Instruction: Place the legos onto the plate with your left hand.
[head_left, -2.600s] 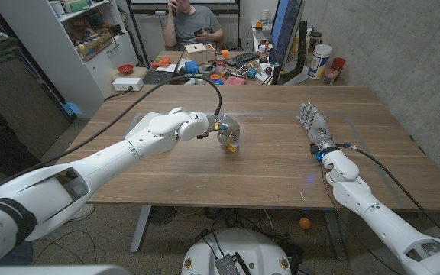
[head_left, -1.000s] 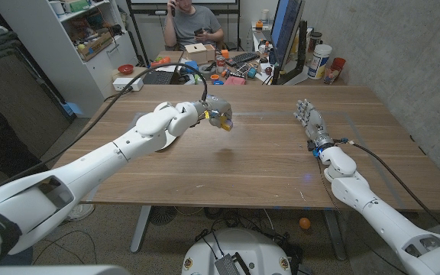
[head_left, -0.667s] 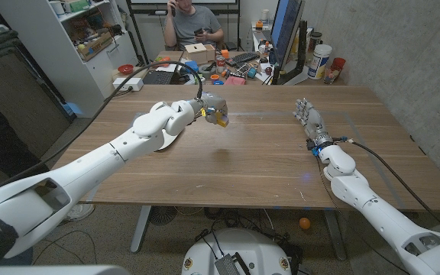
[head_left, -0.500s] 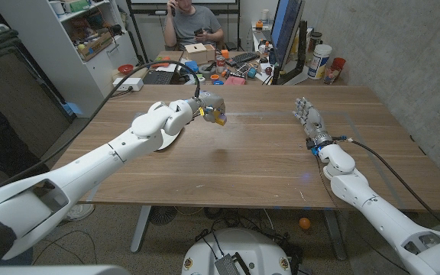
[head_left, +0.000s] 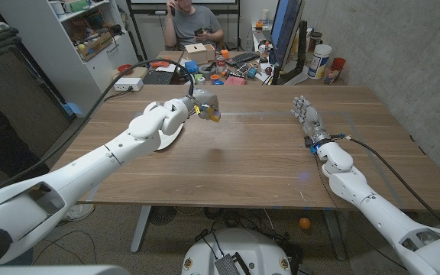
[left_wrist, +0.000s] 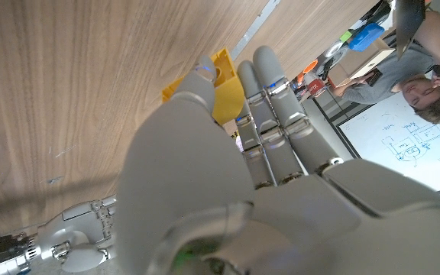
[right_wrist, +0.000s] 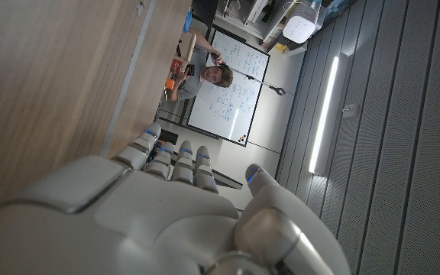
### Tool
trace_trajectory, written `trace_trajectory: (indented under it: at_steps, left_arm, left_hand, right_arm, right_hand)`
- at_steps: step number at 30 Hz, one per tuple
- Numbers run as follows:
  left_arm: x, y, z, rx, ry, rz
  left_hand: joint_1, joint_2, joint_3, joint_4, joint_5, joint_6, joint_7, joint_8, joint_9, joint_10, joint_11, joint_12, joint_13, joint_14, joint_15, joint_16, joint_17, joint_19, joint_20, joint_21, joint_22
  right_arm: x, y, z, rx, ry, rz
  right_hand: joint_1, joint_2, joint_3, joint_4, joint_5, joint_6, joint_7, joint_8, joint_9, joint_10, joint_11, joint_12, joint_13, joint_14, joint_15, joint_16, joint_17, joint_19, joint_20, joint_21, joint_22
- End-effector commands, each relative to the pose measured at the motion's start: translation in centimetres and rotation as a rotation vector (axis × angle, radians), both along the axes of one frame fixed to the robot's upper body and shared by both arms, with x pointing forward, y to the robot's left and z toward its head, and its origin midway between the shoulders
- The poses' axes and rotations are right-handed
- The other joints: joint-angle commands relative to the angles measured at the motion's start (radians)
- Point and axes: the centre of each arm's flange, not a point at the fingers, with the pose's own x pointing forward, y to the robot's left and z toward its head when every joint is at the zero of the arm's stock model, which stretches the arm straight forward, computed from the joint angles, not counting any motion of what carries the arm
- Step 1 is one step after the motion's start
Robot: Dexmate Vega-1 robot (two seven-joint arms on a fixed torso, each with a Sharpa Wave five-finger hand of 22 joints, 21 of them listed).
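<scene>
Left hand holds a yellow lego block in the air above the wooden desk

The robot's white left hand [head_left: 202,108] is raised over the far left part of the brown wooden desk [head_left: 243,164], its fingers [left_wrist: 270,99] curled around a small yellow plastic lego block [head_left: 213,116], which they pinch clear of the desk top; from the left wrist, the yellow block [left_wrist: 221,88] sits between the thumb and the other fingers. The white right hand [head_left: 307,117] is held in the air above the right side of the desk, fingers straight and a little apart, holding nothing. Behind the desk a seated person in a grey shirt [head_left: 192,21] holds a phone, beside a cluttered counter [head_left: 228,65] with small colourful items.
</scene>
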Motion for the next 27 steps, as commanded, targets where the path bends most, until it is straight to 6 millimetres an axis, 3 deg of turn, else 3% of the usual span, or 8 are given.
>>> trace_trajectory:
  at_steps: [1,27]
  left_arm:
    - [-0.2,1.6,0.3,-0.050,-0.011,0.084]
    - [-1.1,6.5,-0.2,-0.085,-0.009,0.145]
  left_hand:
    - [0.128,0.132,0.010,0.004,0.005,0.071,0.059,0.001,0.002,0.113,-0.105,0.009,0.106,0.018,-0.093,-0.005,0.004,-0.003,-0.080,0.014,-0.001]
    - [0.108,0.132,0.019,0.012,0.004,0.086,0.056,-0.012,0.006,0.136,-0.112,0.005,0.103,0.049,-0.101,-0.028,-0.004,0.001,-0.085,0.058,-0.013]
  right_arm:
    - [0.1,0.6,0.3,-0.010,-0.004,0.004]
    - [0.4,1.8,0.2,-0.019,0.000,0.019]
  right_hand:
    - [-0.006,0.003,-0.002,-0.002,0.004,0.006,-0.003,0.002,0.002,0.002,-0.004,-0.004,0.004,-0.004,0.003,0.000,0.003,0.000,0.001,0.006,0.004]
    - [-0.008,0.002,-0.004,-0.001,0.004,0.004,-0.002,0.002,0.002,0.002,-0.002,-0.005,0.004,-0.003,0.002,0.001,0.003,-0.001,0.001,0.006,0.004]
